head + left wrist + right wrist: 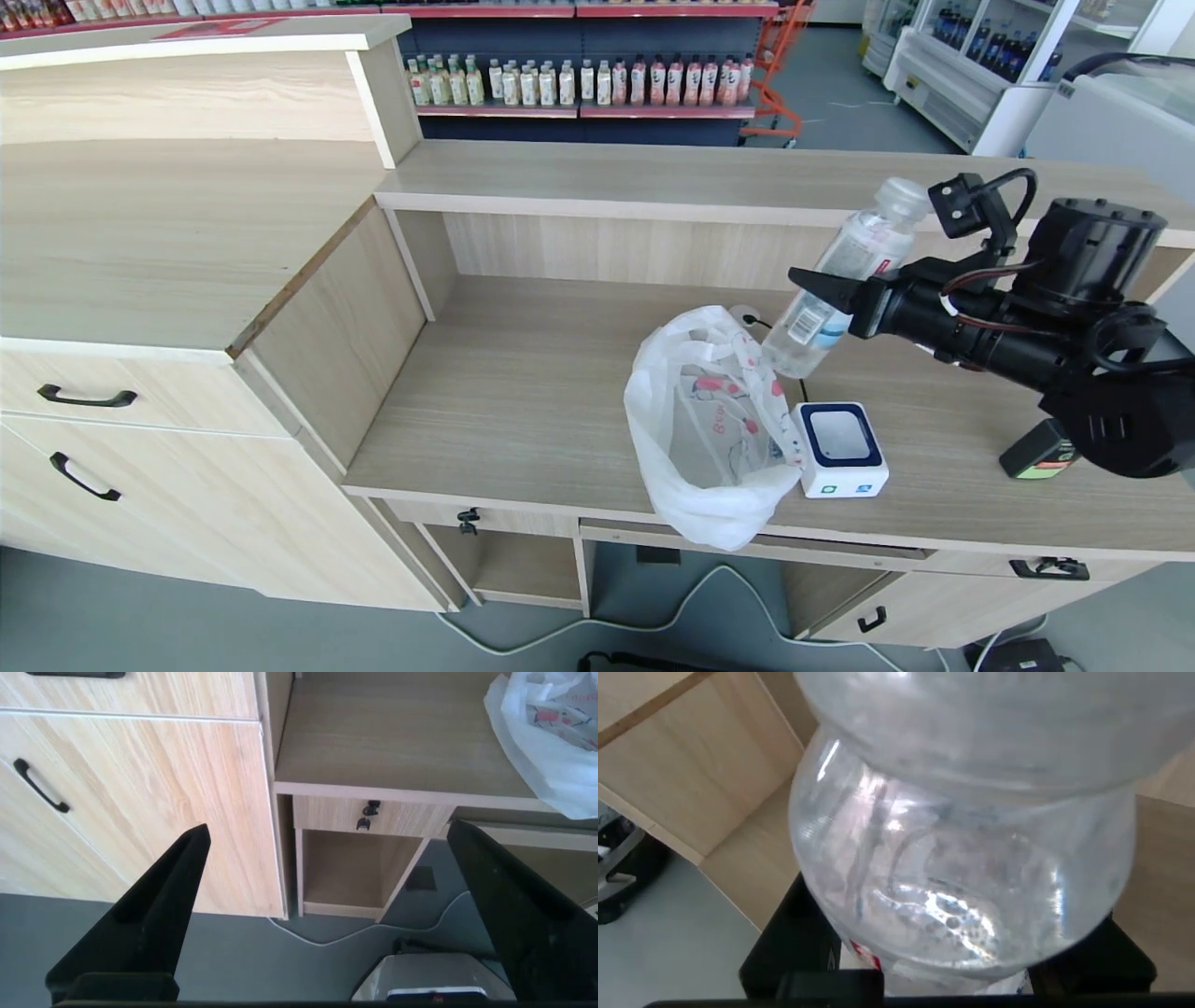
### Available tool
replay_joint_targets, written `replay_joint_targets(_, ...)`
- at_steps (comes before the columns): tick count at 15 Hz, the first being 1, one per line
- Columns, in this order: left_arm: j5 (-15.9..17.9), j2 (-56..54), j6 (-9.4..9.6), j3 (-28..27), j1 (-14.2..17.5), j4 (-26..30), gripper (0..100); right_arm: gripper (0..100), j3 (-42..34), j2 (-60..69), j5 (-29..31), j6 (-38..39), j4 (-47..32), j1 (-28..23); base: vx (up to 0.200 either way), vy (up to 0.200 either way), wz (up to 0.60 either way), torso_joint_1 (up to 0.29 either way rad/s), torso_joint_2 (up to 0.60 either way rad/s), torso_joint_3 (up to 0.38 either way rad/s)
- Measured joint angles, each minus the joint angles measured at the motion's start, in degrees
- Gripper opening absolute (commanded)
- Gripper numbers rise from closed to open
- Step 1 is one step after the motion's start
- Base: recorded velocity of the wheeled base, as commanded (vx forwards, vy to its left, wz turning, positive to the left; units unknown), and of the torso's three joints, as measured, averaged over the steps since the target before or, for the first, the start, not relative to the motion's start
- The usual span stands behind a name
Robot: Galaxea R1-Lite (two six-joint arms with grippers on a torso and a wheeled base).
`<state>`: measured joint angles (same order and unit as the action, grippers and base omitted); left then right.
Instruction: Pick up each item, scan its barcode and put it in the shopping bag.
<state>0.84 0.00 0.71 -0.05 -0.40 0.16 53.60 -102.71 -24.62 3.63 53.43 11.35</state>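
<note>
My right gripper [834, 301] is shut on a clear plastic water bottle [845, 271], held tilted in the air above the desk, cap up and barcode label facing my head camera. The bottle [962, 840] looms close in the right wrist view. A white square barcode scanner [838, 448] sits on the desk below it. Just left of the scanner a white plastic shopping bag [714, 425] lies open at the desk's front edge, also visible as the bag [551, 737]. My left gripper [336, 915] hangs open, low beside the counter, facing the floor and cabinet.
A small dark and green item [1039, 453] lies on the desk to the right, partly behind my right arm. A raised counter ledge [653, 182] runs behind the desk. Drawers with black handles [86, 399] stand on the left. A cable runs from the scanner.
</note>
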Motion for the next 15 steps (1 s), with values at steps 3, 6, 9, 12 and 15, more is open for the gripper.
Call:
replay_joint_targets(3,-0.13,0.00,-0.02,0.00,0.07,0.00,100,0,0.33,-3.33,0.22,0.00,0.38,1.33,0.000,0.000,0.00,0.000,0.00,0.000)
replay_joint_targets(6,-0.11,0.00,0.00,0.00,0.02,0.00,100,0,0.63,-6.28,-0.02,-0.02,1.55,3.01,0.000,0.000,0.00,0.000,0.00,0.000)
replay_joint_targets(9,0.05,0.00,0.00,-0.02,0.07,0.02,100,0,0.63,-10.52,0.05,-0.30,7.47,3.45,0.000,0.000,0.00,0.000,0.00,0.000)
replay_joint_targets(12,0.05,0.02,-0.02,-0.06,0.07,0.02,100,0,0.63,-16.99,-0.06,-1.29,15.79,3.30,0.000,0.000,0.00,0.000,0.00,0.000)
replay_joint_targets(15,0.05,0.02,0.00,-0.06,0.02,0.02,100,0,1.07,-22.10,-0.04,-4.72,17.62,3.47,0.000,0.000,0.00,0.000,0.00,0.000)
